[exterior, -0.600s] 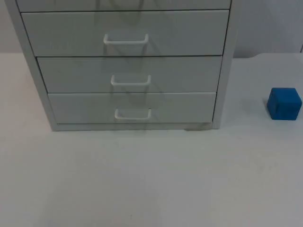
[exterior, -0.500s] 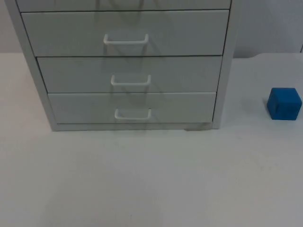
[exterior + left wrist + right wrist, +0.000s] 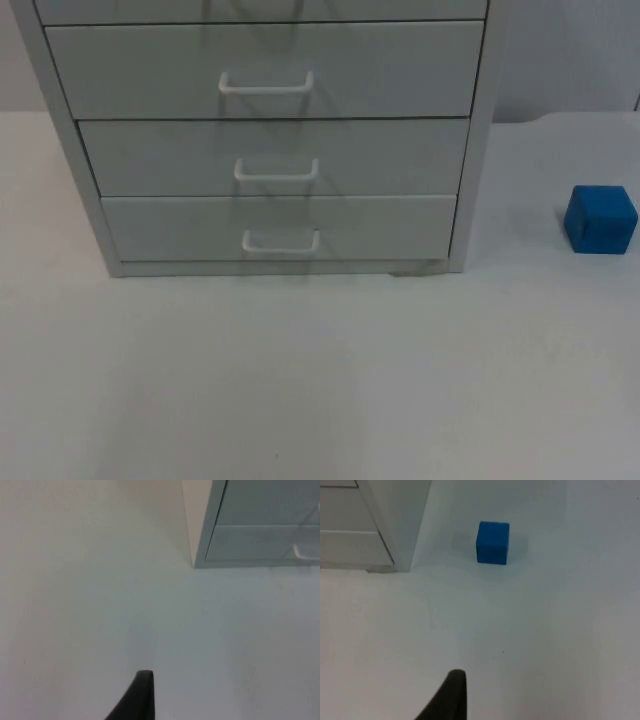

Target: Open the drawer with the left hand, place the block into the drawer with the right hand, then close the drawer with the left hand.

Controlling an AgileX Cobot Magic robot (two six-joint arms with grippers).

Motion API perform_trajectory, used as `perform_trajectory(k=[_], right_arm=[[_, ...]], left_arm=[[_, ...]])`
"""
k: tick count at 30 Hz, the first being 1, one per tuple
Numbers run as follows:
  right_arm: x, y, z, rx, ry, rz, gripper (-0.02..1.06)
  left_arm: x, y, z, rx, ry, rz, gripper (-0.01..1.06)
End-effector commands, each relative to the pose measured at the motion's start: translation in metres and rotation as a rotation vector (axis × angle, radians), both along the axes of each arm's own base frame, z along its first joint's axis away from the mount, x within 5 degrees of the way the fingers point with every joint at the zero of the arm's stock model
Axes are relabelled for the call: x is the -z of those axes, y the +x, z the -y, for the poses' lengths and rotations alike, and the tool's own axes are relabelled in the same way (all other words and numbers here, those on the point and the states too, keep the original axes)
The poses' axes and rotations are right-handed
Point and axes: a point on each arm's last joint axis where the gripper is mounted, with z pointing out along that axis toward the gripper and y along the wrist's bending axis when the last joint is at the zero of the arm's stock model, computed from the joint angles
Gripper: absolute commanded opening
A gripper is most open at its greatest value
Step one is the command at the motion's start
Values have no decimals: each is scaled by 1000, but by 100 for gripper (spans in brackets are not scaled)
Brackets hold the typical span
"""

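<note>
The front of the white tabletop [image 3: 320,400] lies bare from its near edge up to the foot of the cabinet. In the left wrist view, 1 black fingertip of the left gripper [image 3: 136,697] hangs over this open surface, short of the cabinet's front left corner; whether that claw is open or closed cannot be told, since only 1 finger shows. In the right wrist view, 1 black fingertip of the right gripper [image 3: 449,696] likewise hangs over bare tabletop, well apart from the block and from the cabinet's front right corner; its claw state cannot be told either.

Farther back, the blue block [image 3: 600,219] sits on the tabletop near the right edge, clear of the cabinet's right side and touching nothing else. It rests flat on 1 face.

The grey drawer cabinet [image 3: 478,150] stands toward the far edge of the tabletop, its back toward the grey partition wall [image 3: 570,55]. 3 drawers show full fronts, all pushed in flush: the bottom drawer [image 3: 160,230] with its white handle [image 3: 281,242], the middle drawer [image 3: 150,157], and the upper drawer [image 3: 130,70].
</note>
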Motion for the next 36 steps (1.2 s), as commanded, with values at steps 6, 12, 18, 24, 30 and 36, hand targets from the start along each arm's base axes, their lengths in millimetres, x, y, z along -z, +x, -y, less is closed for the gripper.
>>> perform_trajectory(k=[6,12,18,24,30,36], right_arm=[[14,55,-3,1,0,-142,104],[28,79,-4,3,-9,-233,104],[43,97,-5,4,-18,-318,104],[46,101,-5,4,-19,-331,104],[45,102,-5,4,-18,-317,104],[45,103,-5,5,-17,-305,104]], left_arm=[[13,52,-1,-9,0,-137,105],[27,72,-2,-12,18,-233,105],[34,80,-2,0,29,-283,105],[34,81,-4,0,54,-280,105],[34,82,-3,8,55,-279,105],[34,82,5,96,17,-264,105]])
